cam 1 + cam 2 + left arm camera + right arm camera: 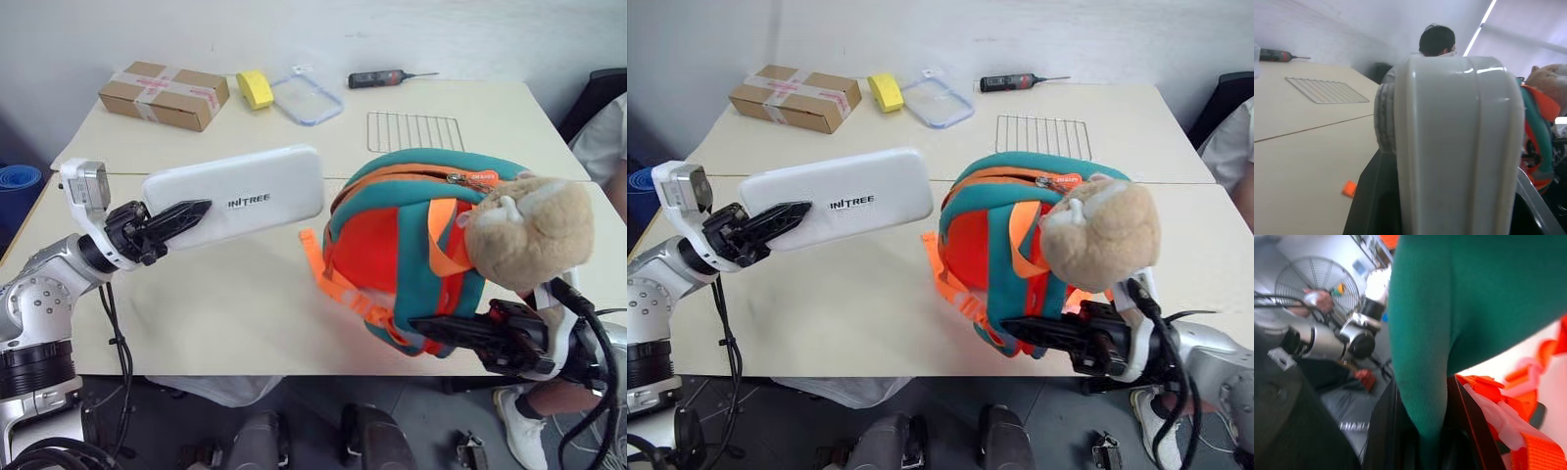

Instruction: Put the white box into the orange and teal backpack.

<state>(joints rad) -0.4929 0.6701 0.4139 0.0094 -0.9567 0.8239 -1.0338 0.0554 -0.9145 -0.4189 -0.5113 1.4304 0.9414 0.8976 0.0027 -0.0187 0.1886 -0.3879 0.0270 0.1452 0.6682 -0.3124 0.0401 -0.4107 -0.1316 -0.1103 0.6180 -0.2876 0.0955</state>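
- Cardboard box (164, 94) with tape sits at the far left of the table (245, 284), well apart from the action.
- My left gripper (186, 217) is clamped on one end of the white box (235, 196); I see it held on edge above the table, lettering facing me, its other end pointing toward the backpack.
- Left wrist view has the white box end-on between the fingers, tabletop beneath.
- Yellow block (256, 89) and clear lid (306, 99) lie at the far edge, just beside each other.
- Screwdriver (384, 77) lies further right at the back; wire rack (414, 130) in front of it.
- Backpack (411, 245), orange with teal trim, stands near the front edge right of centre, zipper along its top, orange straps trailing on the table.
- Plush toy (529, 230) hangs at the backpack's right side.
- My right gripper (431, 328) is closed on the backpack's teal trim low at the front; right wrist view shows teal fabric pinched between the fingers.
- Person (607, 147) sits at the far right edge.
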